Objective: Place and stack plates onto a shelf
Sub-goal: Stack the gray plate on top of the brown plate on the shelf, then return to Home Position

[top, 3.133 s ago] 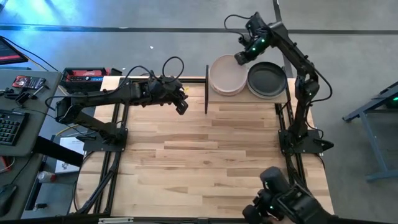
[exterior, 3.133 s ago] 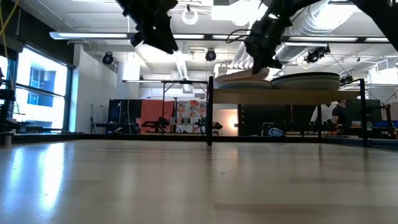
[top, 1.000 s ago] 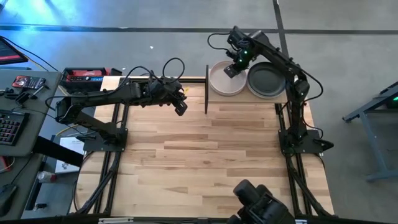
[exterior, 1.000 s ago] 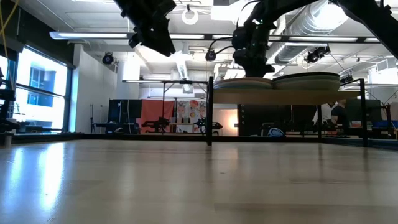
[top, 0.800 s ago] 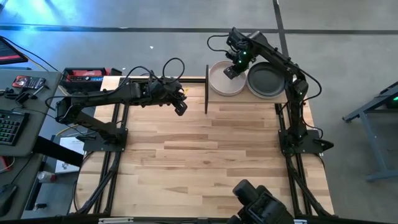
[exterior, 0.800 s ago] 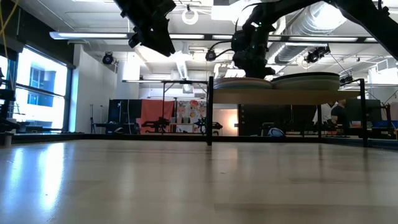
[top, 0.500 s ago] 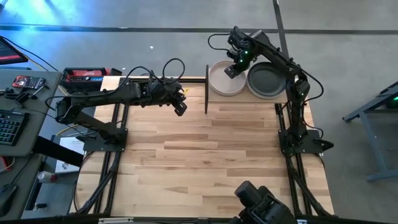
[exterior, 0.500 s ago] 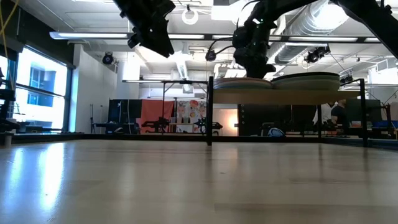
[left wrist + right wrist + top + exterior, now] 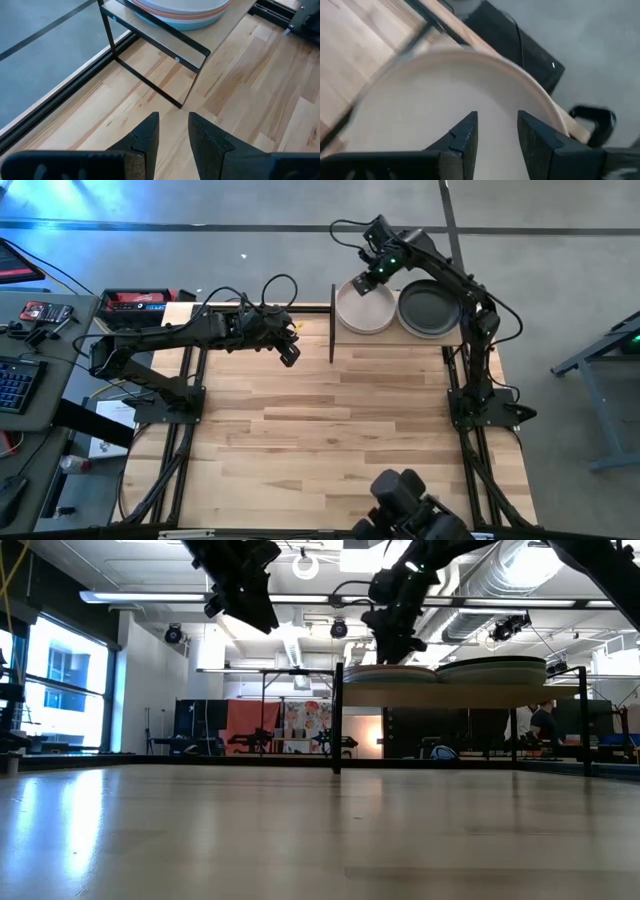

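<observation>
Two plate stacks (image 9: 365, 308) on shelf (image 9: 400, 338)

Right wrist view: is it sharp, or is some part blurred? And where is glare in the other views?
Right wrist view: the plate and shelf edge are smeared; the right gripper is crisp. Low view: ceiling lights give a pale sheen on the table. High view: blue glare on the floor.
</observation>
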